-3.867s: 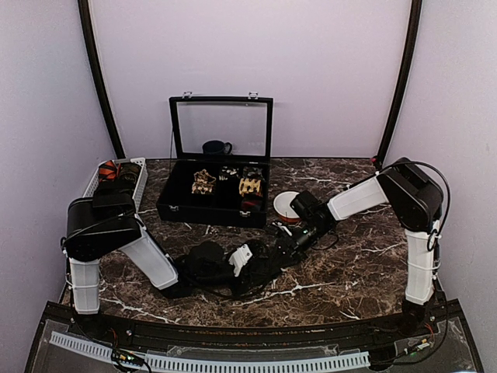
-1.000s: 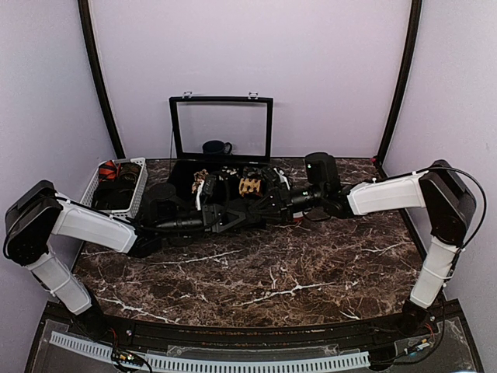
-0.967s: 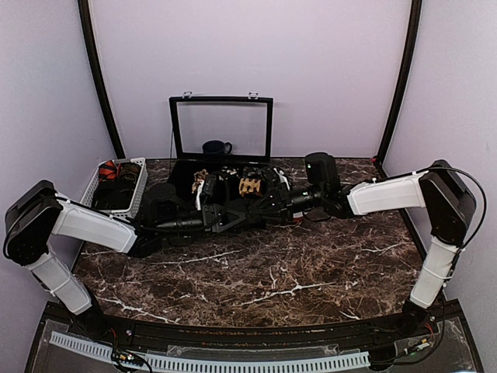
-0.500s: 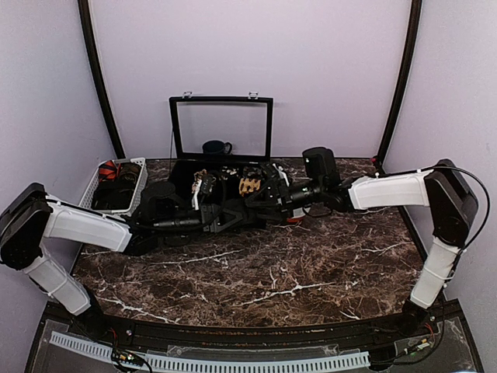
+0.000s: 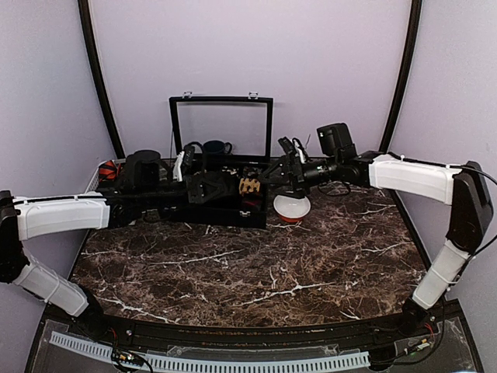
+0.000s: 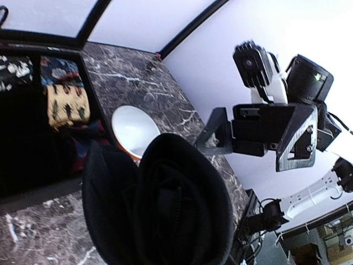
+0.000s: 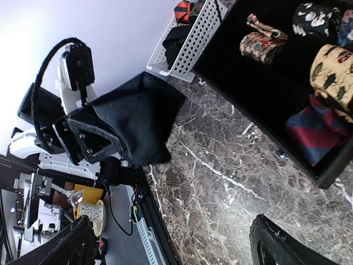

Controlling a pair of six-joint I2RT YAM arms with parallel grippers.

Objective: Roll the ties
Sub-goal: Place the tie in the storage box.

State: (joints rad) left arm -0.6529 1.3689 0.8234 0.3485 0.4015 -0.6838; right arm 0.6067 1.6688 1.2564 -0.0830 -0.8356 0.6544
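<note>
Holding the rolled black tie (image 6: 176, 204) raised by the front of the open case (image 5: 225, 215), your left gripper (image 5: 211, 189) is closed partway onto the soft bundle; your right gripper (image 5: 283, 165) stands wide apart and empty. Expect light, limp, probably slippery fabric that may uncoil. Grip across the whole coil, squeezing its flat sides, never one outer layer.

Matt black cloth tie (image 7: 140, 118), glossy veined marble table (image 5: 295, 272), glass-lidded case (image 5: 233, 215), white plastic basket (image 7: 190, 44).

black tie (image 7: 138, 118), white-veined brown table (image 5: 272, 272)
</note>
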